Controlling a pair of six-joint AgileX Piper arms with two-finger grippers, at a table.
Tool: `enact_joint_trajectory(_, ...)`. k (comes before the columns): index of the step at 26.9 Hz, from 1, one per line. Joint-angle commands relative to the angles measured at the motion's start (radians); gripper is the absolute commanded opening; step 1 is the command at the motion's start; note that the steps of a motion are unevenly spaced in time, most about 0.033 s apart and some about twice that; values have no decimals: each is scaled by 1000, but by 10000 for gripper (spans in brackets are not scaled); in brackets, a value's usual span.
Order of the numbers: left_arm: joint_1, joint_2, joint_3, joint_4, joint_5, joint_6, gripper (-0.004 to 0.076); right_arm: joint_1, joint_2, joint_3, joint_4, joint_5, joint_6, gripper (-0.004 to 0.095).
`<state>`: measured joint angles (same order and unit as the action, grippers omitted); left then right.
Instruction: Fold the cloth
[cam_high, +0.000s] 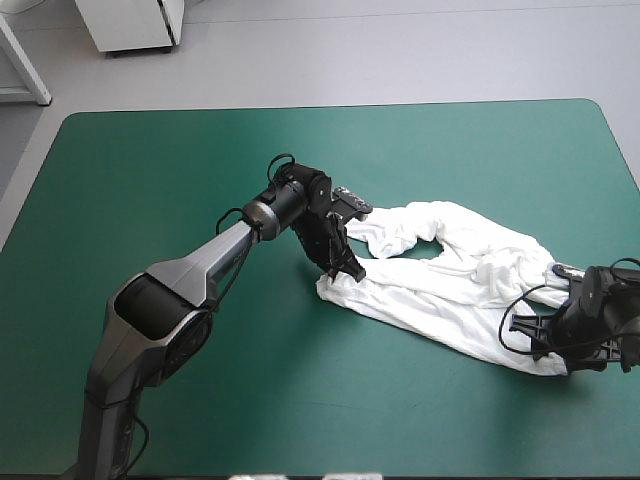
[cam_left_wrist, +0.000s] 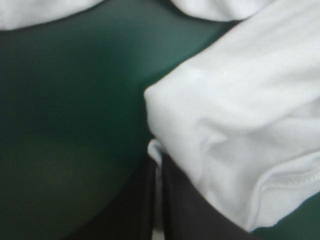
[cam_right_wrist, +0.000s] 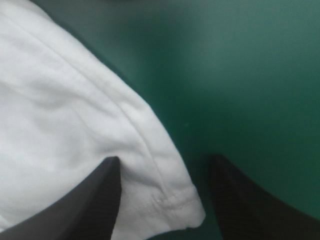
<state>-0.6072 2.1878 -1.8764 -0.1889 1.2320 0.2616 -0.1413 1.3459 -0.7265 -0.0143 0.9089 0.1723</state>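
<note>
Teal-green cover (cam_high: 200, 170) lies smooth and matte over the whole table, which has rounded far corners. Beyond the far edge there is pale grey floor and the foot of a white cabinet (cam_high: 130, 25).

The T-shirt (cam_high: 440, 300) is soft white knit, crumpled into a long rope-like band. It runs from about the table's middle out toward the right edge, slanting nearer the near edge as it goes. A second rumpled band loops on the far side of it, and a small patch of cover shows between the two.

The left gripper (cam_left_wrist: 156, 162) sits at the band's middle-of-table end. Its black fingers (cam_left_wrist: 185, 210) are all but closed, with a thin strip of white cloth pinched between them. A thick, rounded fold of the shirt lies against one finger, and a stitched hem shows beside it.

The right gripper (cam_right_wrist: 165, 165) is at the shirt's other end, near the table's right edge. Its black fingers (cam_right_wrist: 95, 195) stand wide apart. A corner of the shirt lies between them, with a double line of stitching along its hem. Bare cover shows ahead of the far finger.
</note>
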Motion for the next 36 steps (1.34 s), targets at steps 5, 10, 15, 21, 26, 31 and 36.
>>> enact_joint_trajectory(5, -19, -10, 5, -53, 49, -1, -8, -8, 51, 70, 29, -66, 17, 470)
enact_joint_trajectory(10, -19, -10, 5, -55, 49, -5, -8, -8, 50, 114, 25, -66, 46, -20)
enact_joint_trajectory(15, -17, -19, 5, -53, 56, -13, -8, -8, 15, 103, 25, -43, 44, -17)
enact_joint_trajectory(21, 19, -162, -8, -46, 56, -79, -10, -8, -201, -39, 25, 109, -24, -17)
enact_joint_trajectory(26, 81, -334, -8, -44, 45, -121, -10, -6, -350, -208, 68, 168, -55, -17)
enact_joint_trajectory(31, 136, -582, -8, 9, -26, -147, -10, -6, -428, -402, 169, 191, -147, -17)
enact_joint_trajectory(36, 133, -852, -8, 137, -128, -237, -10, 21, -437, -637, 246, 192, -226, -17)
